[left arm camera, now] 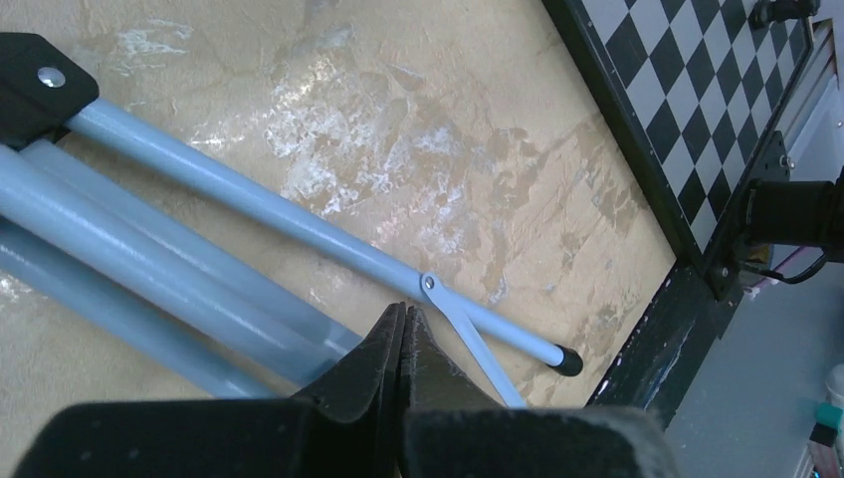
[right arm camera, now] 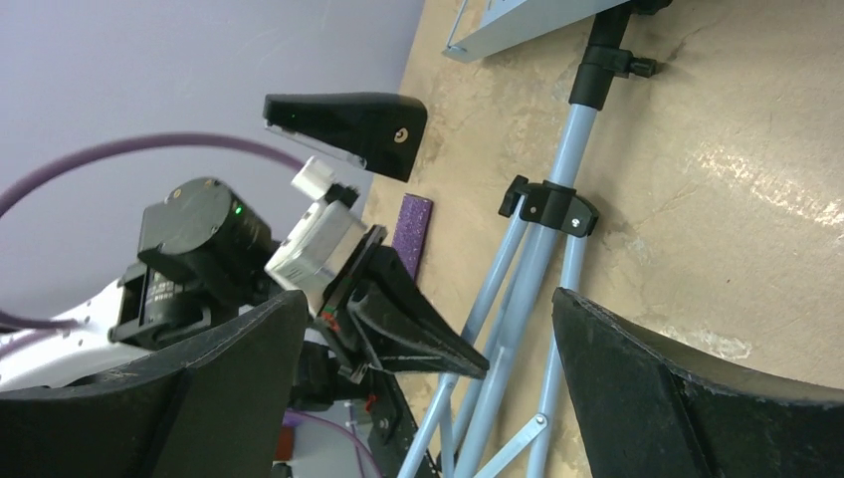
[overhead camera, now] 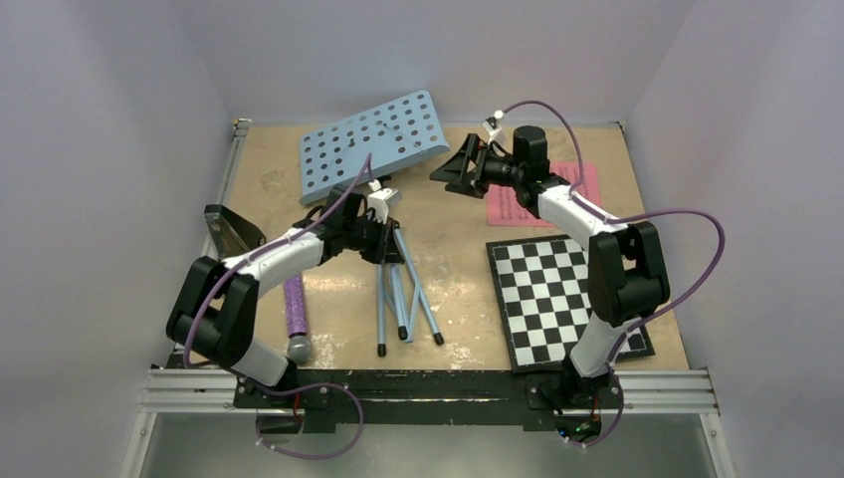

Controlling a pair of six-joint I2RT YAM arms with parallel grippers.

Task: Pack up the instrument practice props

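The light-blue music stand lies flat on the table, its perforated tray (overhead camera: 373,139) at the back and its folded tripod legs (overhead camera: 403,299) pointing toward me. My left gripper (overhead camera: 386,247) is shut and empty, its tips (left arm camera: 403,311) just over the legs (left arm camera: 199,259). My right gripper (overhead camera: 445,171) is open and empty, held above the table right of the tray; its view (right arm camera: 428,299) looks down on the stand's pole (right arm camera: 557,209). The black metronome (overhead camera: 231,231) stands at the left edge and also shows in the right wrist view (right arm camera: 348,129). The pink sheet (overhead camera: 587,184) lies partly under the right arm.
A black-and-white checkered board (overhead camera: 557,294) lies at the front right, and shows in the left wrist view (left arm camera: 697,100). A purple microphone (overhead camera: 296,314) lies at the front left beside the left arm. Walls close in the table on three sides.
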